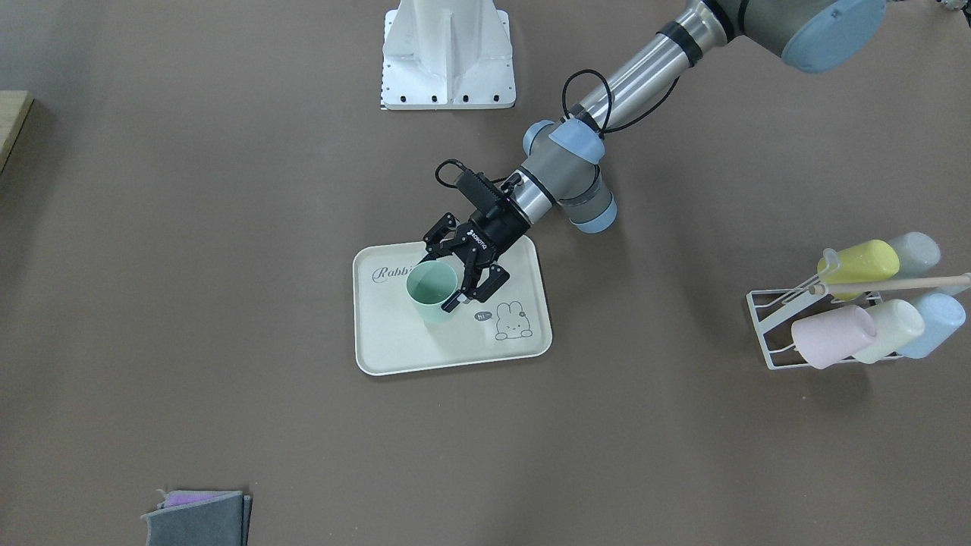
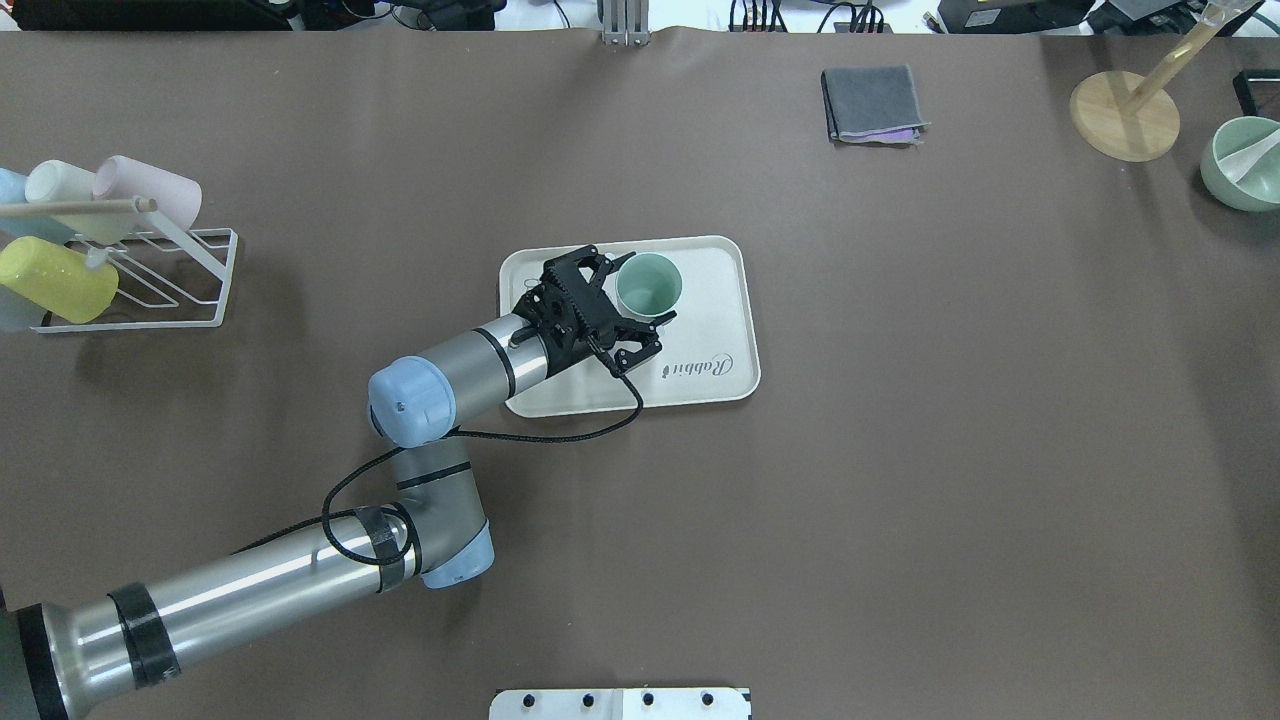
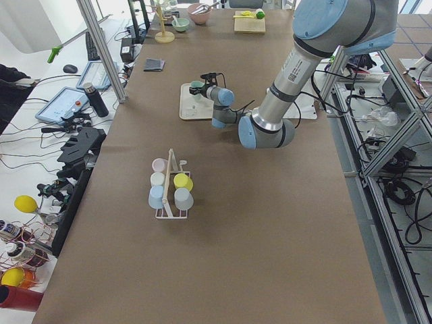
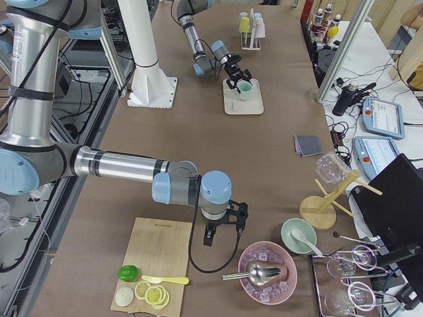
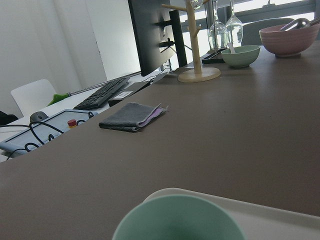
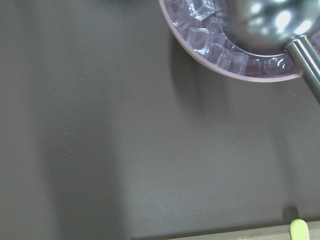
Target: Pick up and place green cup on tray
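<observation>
The green cup [image 1: 431,292] stands upright, mouth up, on the cream tray [image 1: 455,349] with "Rabbit" script. In the overhead view the cup [image 2: 648,285] is in the tray's [image 2: 720,270] far half. My left gripper [image 1: 444,279] is low over the tray, its jaws spread wide on either side of the cup; in the overhead view the left gripper [image 2: 638,292] looks open, with gaps to the cup wall. The left wrist view shows only the cup's rim [image 5: 177,220] at the bottom. My right gripper [image 4: 211,234] shows only in the exterior right view; it is open.
A white wire rack [image 2: 150,290] with several pastel cups stands at the table's left end. A folded grey cloth [image 2: 870,100], a wooden stand [image 2: 1125,115] and a green bowl [image 2: 1240,165] are at the far right. A pink ice bowl [image 4: 268,271] and cutting board [image 4: 158,257] lie near the right gripper.
</observation>
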You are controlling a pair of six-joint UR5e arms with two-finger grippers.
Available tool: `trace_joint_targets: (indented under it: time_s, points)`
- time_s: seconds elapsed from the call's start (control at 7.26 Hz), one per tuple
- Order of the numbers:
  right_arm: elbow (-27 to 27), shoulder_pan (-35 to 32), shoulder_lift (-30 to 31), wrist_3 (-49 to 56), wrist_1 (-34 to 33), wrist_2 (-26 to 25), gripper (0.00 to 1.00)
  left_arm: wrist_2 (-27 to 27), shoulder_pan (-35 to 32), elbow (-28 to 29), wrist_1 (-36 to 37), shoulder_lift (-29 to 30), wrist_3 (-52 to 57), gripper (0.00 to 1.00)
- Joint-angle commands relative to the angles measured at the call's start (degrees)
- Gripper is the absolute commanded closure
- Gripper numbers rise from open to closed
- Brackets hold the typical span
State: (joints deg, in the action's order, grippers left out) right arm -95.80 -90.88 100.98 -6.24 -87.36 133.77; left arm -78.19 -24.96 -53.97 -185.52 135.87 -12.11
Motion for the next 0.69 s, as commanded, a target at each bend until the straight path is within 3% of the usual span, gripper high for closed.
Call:
trace_joint_targets:
  time_s: [0.0, 0.28, 0.55]
  points:
    - [0.00, 0.00, 0.00, 0.00, 0.00, 0.00, 0.00, -0.12, -0.09, -0.25, 0.16, 0.10, -0.37, 0.01]
    - [0.00, 0.00, 0.00, 0.00, 0.00, 0.00, 0.00, -0.12, -0.17, -0.60, 0.51, 1.15, -0.63, 0.01]
    - [0.00, 0.00, 0.00, 0.00, 0.00, 0.00, 0.00, -0.03, -1.05, -1.39, 4.52, 6.31, -7.45, 0.01]
